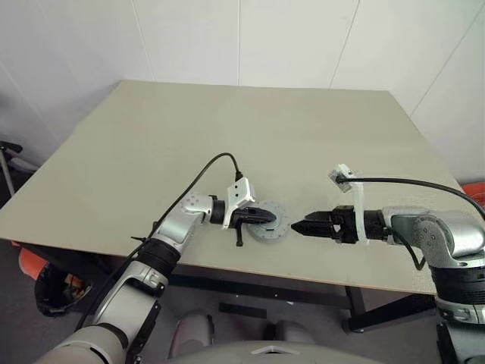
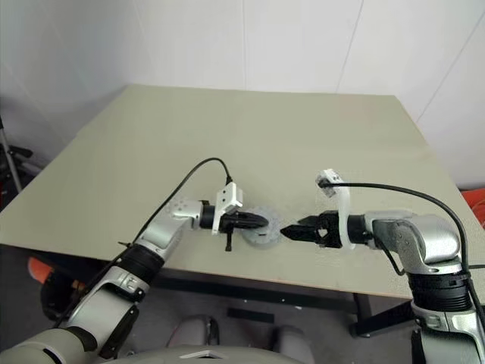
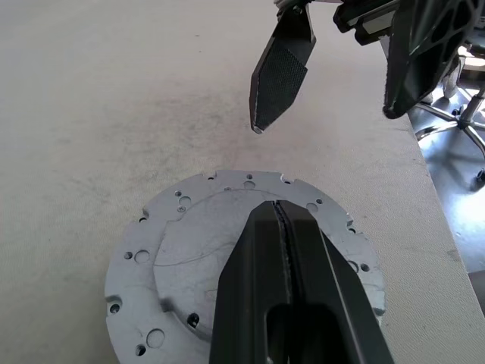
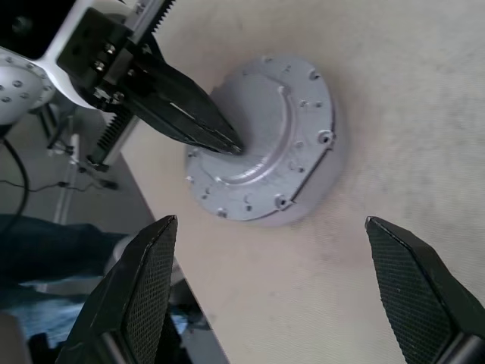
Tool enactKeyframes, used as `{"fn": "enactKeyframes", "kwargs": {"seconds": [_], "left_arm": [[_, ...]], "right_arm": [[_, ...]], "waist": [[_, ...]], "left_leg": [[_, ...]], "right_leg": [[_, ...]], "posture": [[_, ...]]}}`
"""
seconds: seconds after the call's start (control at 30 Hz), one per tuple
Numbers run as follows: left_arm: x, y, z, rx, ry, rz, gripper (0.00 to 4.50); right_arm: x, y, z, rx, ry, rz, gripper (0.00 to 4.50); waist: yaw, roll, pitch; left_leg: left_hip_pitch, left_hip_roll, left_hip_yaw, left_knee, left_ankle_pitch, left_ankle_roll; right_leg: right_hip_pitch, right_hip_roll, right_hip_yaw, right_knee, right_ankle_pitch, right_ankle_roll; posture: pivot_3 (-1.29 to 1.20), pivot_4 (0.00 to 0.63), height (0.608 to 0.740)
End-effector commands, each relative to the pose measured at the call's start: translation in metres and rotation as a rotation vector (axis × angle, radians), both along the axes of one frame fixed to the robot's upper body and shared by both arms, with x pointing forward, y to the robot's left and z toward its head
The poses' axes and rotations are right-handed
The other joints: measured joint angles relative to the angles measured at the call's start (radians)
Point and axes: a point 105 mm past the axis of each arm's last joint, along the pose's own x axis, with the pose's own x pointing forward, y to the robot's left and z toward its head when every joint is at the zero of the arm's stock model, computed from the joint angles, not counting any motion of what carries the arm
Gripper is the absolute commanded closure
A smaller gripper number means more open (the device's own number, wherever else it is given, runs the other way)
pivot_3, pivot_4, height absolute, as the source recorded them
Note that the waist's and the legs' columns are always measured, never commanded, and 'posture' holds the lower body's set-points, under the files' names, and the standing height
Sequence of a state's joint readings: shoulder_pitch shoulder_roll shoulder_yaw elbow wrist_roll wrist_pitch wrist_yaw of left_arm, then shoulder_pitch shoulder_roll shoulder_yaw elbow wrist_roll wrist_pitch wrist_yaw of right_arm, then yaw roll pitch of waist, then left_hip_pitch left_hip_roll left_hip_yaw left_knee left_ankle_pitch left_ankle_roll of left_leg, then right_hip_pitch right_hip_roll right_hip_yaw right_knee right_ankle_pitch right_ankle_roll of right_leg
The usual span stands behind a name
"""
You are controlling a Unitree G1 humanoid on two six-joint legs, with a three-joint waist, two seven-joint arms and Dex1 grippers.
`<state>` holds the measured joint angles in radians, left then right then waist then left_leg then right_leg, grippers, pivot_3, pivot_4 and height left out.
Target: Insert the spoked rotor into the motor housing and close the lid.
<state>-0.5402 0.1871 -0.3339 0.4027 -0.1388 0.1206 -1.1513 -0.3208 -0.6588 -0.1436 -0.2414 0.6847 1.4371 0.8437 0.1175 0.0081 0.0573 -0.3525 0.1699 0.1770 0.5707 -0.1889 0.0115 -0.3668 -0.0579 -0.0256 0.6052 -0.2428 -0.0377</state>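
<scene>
The left pincer (image 1: 267, 218) is lying in the lower middle of the head view with its two black fingers (image 3: 292, 273) pressed tight together, holding nothing between them. Its tip is resting over the top face of the lid (image 4: 265, 144), near the centre of that disc; whether it is really touching the metal is hard to tell.

The lid is sitting flat on the desk (image 1: 250, 136), close to the near edge, in the lower middle of the frame. It is a dull grey round plate with small holes around the rim and a raised round part in the middle. It seems to be sitting on a thicker round body, but the housing under it cannot be seen clearly.

The right pincer (image 1: 297, 225) is moving just to the right of the lid, apart from it, pointing toward it. Its fingers (image 4: 144, 296) are standing wide apart and are carrying nothing; in the right wrist view the lid is lying between and beyond them.

A black cable (image 1: 201, 176) is curving up from the left wrist over the desk. White wall panels (image 1: 250, 38) are filling the top of the frame.
</scene>
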Motion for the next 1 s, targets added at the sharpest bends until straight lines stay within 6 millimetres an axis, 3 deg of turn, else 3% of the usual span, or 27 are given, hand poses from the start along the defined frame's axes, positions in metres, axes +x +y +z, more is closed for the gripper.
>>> {"fn": "enactKeyframes", "kwargs": {"seconds": [0.03, 0.67, 1.0], "left_arm": [[-0.003, 0.002, -0.005, 0.026, 0.016, -0.011, 4.50], [-0.005, 0.001, -0.006, 0.021, 0.023, -0.017, 4.50], [-0.004, 0.002, -0.006, 0.018, 0.025, -0.013, 4.50]], "right_arm": [[0.001, 0.005, 0.019, 0.072, 0.011, -0.017, 0.01], [0.035, 0.007, -0.013, 0.056, 0.133, -0.297, 0.01], [0.011, 0.010, -0.020, 0.106, 0.251, -0.147, 0.01]], "waist": [[0.008, 0.000, 0.000], [0.015, 0.000, 0.000], [0.021, 0.000, 0.000]], "left_leg": [[0.000, 0.000, 0.000, 0.000, 0.000, 0.000], [0.000, -0.001, 0.000, -0.006, 0.005, -0.009], [0.001, -0.001, 0.000, -0.007, 0.005, -0.009]], "right_leg": [[0.000, 0.000, 0.000, 0.000, 0.000, 0.000], [-0.002, 0.000, 0.000, 0.000, 0.002, -0.003], [-0.002, 0.000, 0.000, 0.000, 0.001, -0.003]], "posture": [[0.00, 0.000, 0.740], [0.00, 0.000, 0.740], [0.00, 0.000, 0.740]]}}
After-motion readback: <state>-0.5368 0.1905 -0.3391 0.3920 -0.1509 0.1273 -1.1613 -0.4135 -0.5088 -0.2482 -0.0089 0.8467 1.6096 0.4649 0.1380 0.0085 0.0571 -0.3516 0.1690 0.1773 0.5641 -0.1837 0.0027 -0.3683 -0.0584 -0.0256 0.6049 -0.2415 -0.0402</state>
